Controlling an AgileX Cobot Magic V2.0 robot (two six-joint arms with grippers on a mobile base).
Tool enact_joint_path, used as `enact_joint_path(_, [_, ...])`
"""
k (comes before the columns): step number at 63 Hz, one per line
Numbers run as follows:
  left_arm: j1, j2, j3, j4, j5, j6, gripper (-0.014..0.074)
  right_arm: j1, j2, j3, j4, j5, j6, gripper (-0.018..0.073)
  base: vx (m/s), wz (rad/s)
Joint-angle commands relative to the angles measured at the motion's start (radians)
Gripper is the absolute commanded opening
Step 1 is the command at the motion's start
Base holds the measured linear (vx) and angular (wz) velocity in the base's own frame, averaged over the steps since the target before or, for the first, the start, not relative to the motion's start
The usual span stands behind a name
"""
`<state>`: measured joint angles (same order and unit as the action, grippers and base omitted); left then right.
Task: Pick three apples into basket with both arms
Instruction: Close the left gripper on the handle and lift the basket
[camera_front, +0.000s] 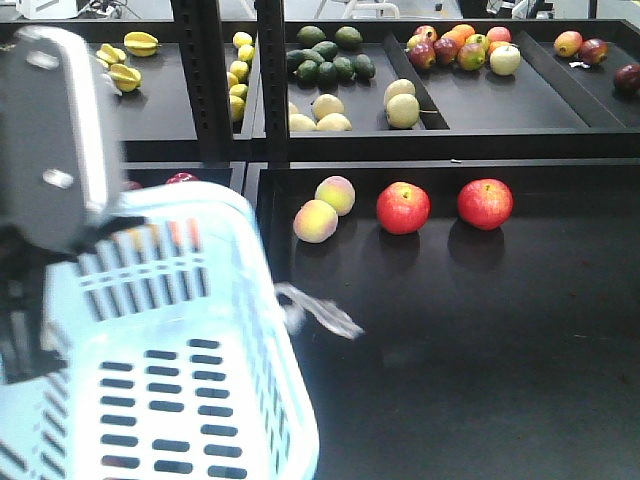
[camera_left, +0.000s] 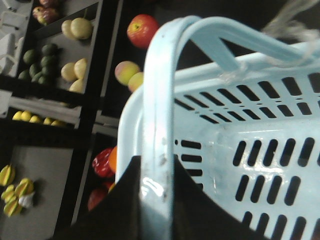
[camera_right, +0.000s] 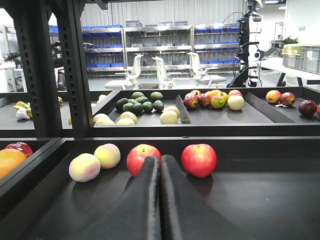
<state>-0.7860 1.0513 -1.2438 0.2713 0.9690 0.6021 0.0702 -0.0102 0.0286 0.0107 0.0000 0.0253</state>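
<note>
R claw (camera_right: 159, 164) tips together, empty, pointing at a red apple (camera_right: 141, 156). I see L claw (camera_left: 155, 167) clamped on white basket handle (camera_left: 156, 100).

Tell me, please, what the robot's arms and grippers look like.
The right gripper has two matte black fingers tapering to rounded tips. The left gripper is likewise black and angular. The left arm appears as a blurred dark grey block with a pale silvery edge. No cables or markings show.
</note>
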Motion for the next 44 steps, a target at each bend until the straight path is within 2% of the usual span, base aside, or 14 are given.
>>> enact_joint_path(1, [-0.002,-0.071,-0.033,0.096,-0.030,-0.090,-0.0006,0.001,-0.008,0.014,-0.003,-0.073,-0.007,-0.0009,0.00,0.00])
enact_joint_path(7, [-0.002,-0.109,-0.033,0.115,-0.005,-0.116,-0.0006,0.001,-0.008,0.014,-0.003,-0.073,-0.007,-0.0009,0.00,0.00])
enact_joint_path(44, [-0.002,-0.153,-0.033,0.111,0.000,-0.116,-0.0006,0.001,-0.008,0.014,-0.003,-0.073,-0.007,-0.0009,0.00,0.00])
